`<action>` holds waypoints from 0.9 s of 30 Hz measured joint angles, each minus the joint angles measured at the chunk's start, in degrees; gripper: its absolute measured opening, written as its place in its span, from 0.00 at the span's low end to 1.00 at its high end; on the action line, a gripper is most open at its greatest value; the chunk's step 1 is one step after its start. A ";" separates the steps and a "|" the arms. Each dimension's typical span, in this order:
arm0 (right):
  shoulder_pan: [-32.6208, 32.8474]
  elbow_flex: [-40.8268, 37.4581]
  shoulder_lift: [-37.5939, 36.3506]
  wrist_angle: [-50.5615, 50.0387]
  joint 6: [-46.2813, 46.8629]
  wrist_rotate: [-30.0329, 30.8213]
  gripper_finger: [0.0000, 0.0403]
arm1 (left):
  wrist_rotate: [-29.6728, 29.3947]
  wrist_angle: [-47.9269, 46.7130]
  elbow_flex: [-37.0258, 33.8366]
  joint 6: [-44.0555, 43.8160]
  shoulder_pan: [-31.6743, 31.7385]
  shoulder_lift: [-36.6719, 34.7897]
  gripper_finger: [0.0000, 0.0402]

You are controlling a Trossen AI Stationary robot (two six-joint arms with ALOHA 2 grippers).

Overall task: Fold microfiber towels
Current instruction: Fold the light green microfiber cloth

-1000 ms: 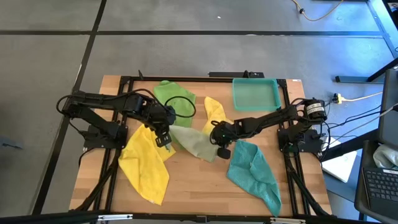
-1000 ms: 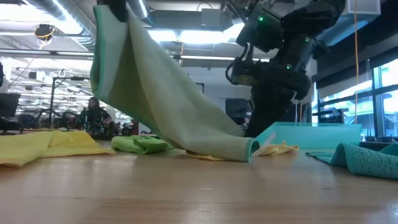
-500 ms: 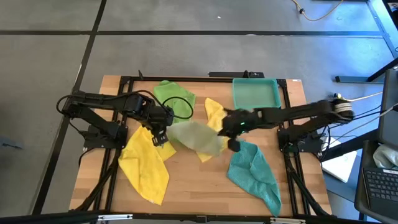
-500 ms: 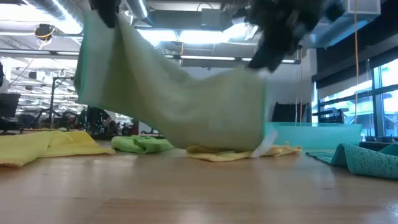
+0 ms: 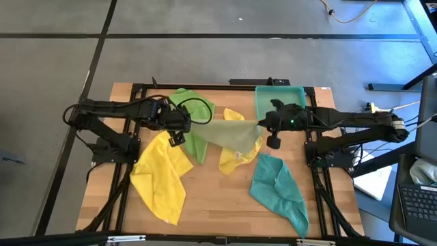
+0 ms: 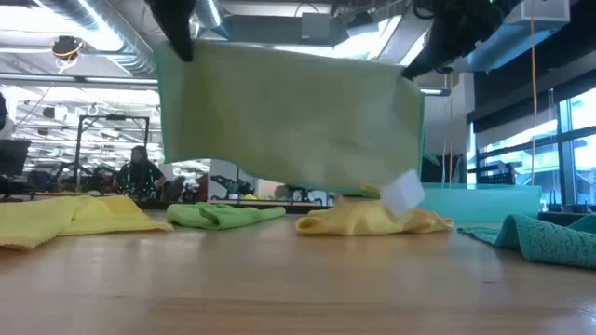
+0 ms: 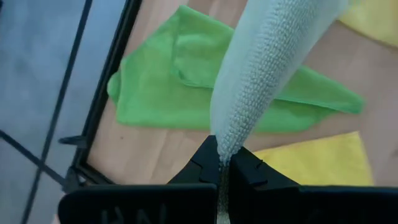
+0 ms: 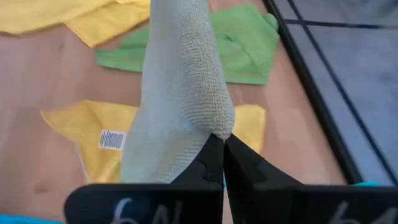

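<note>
High view: teal tray [image 5: 280, 102], nothing inside.

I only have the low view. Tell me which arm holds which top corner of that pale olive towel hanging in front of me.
Observer: The left claw grips the corner at your picture's left, the right claw the other; the pale olive towel is stretched between them above the table.
Operator: Confirm both claws are really shut on it.
Observer: Yes. In each wrist view the fingers pinch the cloth edge tightly.
Operator: Report what lies under the towel.
Observer: From above, a crumpled yellow towel lies beneath its right half, and the bright green towel beneath its left.
Operator: Say whether the tray holds anything.
Observer: The teal tray looks empty from above.
</note>
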 joint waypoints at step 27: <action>-6.31 11.60 5.11 -15.41 2.02 -26.46 0.01 | 9.70 7.41 -7.74 -7.63 -0.95 -0.30 0.00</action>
